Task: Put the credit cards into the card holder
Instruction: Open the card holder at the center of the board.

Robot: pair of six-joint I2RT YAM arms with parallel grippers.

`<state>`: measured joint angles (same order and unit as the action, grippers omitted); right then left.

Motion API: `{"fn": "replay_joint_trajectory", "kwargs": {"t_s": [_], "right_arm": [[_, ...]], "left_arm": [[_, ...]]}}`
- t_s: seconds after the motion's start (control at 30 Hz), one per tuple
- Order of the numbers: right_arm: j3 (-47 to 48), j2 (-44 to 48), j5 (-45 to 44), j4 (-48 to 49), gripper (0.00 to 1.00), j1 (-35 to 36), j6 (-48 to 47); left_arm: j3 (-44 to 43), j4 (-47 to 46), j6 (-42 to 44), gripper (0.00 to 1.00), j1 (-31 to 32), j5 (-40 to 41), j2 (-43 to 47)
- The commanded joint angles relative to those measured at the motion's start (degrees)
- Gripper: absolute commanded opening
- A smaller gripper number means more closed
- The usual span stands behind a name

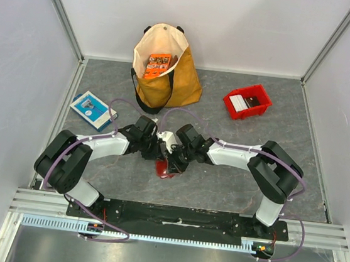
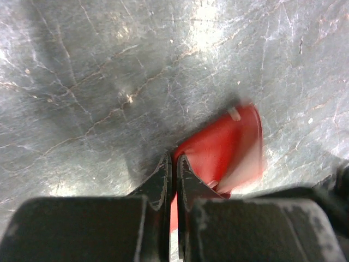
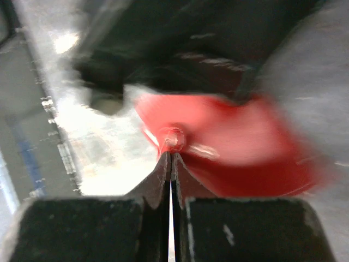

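Both pincers meet at the card holder (image 1: 163,167), mid-tabletop toward the near edge. The left pincer (image 2: 173,164) is clamped tight on its red edge. The right pincer (image 3: 170,158) is fully closed, tips at the snap; whether it grips, I cannot tell. The credit cards (image 1: 245,101) sit in the red bin (image 1: 253,114), toward the far right corner.

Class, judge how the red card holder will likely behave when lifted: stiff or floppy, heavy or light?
Probably floppy: the card holder is a thin folded flap, so it may swing open. Likely light: the left gripper pinches just one edge. Its sheen suggests slipperiness.
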<state>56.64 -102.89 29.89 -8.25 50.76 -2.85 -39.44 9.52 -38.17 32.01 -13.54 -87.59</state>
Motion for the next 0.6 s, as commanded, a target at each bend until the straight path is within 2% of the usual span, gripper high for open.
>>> {"fn": "replay_joint_trajectory", "kwargs": {"t_s": [0.0,0.17,0.3,0.33,0.37,0.4,0.43,0.53,0.57], "right_arm": [[-4.17,-1.96,14.40,-10.65,0.00,8.38,1.62],[-8.20,1.10,14.15,-9.16,0.00,8.74,4.24],[-9.62,3.57,5.91,-9.32,0.00,8.74,9.60],[-9.53,4.01,3.97,-9.85,0.05,8.74,10.84],[-9.97,4.71,1.77,-9.94,0.17,8.74,12.76],[-10.58,5.76,-0.60,-9.42,0.17,8.65,14.61],[-11.63,6.73,-2.19,-8.81,0.28,8.65,16.54],[-14.45,9.19,-6.67,-6.87,0.36,8.13,21.56],[-15.15,9.90,-7.99,-6.61,0.36,8.04,22.70]], "left_arm": [[1.73,-1.69,-4.72,0.02,0.77,9.32,-3.99],[2.00,-1.96,-5.51,0.02,0.69,9.94,-3.99],[2.70,-2.75,-5.24,0.02,0.69,9.23,-2.85],[3.14,-2.93,-5.33,0.02,0.69,9.41,-1.98],[3.66,-2.93,-5.33,0.02,0.77,9.58,-1.27],[4.02,-2.93,-5.16,0.02,0.69,9.67,-0.31],[4.37,-3.01,-5.07,0.02,0.69,9.59,0.48],[5.34,-2.75,-4.72,0.04,0.69,9.41,2.16],[5.77,-2.75,-4.80,0.05,0.77,9.41,2.60]]}}
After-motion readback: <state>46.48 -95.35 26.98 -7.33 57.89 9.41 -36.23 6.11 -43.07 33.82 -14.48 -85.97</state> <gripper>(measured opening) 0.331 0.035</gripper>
